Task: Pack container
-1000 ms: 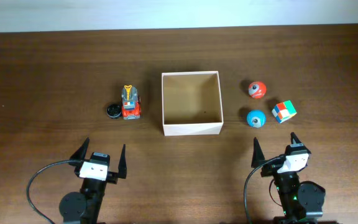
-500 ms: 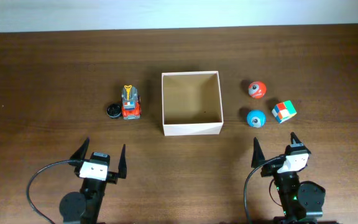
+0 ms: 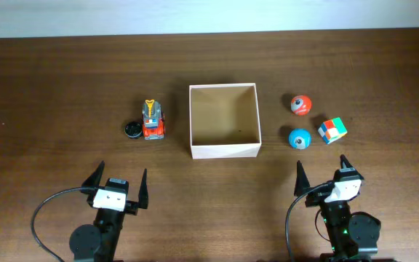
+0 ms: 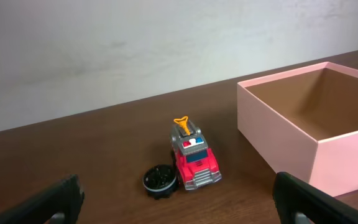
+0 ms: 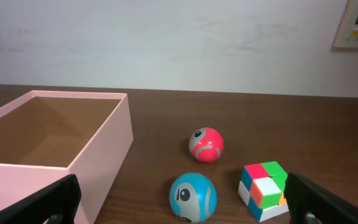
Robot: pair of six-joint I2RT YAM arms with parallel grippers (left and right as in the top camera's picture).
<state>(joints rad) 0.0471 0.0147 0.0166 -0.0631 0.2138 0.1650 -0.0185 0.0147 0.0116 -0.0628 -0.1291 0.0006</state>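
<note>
The container (image 3: 224,151), a square open box with white walls and a tan inside, stands at the table's middle and holds nothing; its near wall (image 4: 347,158) and side wall (image 5: 101,155) show in the wrist views. Left of it sit a red toy truck (image 3: 152,121) (image 4: 192,158) and a black wheel (image 3: 132,129) (image 4: 160,180). To its right lie a red ball (image 3: 300,104) (image 5: 206,144), a blue ball (image 3: 299,137) (image 5: 192,196) and a coloured cube (image 3: 332,130) (image 5: 264,188). My left gripper (image 3: 119,184) (image 4: 179,208) and right gripper (image 3: 321,175) (image 5: 185,208) hang open near the front edge, holding nothing.
A pale wall (image 4: 135,43) rises behind the table's far edge. Black cables (image 3: 46,211) loop beside each arm base at the front.
</note>
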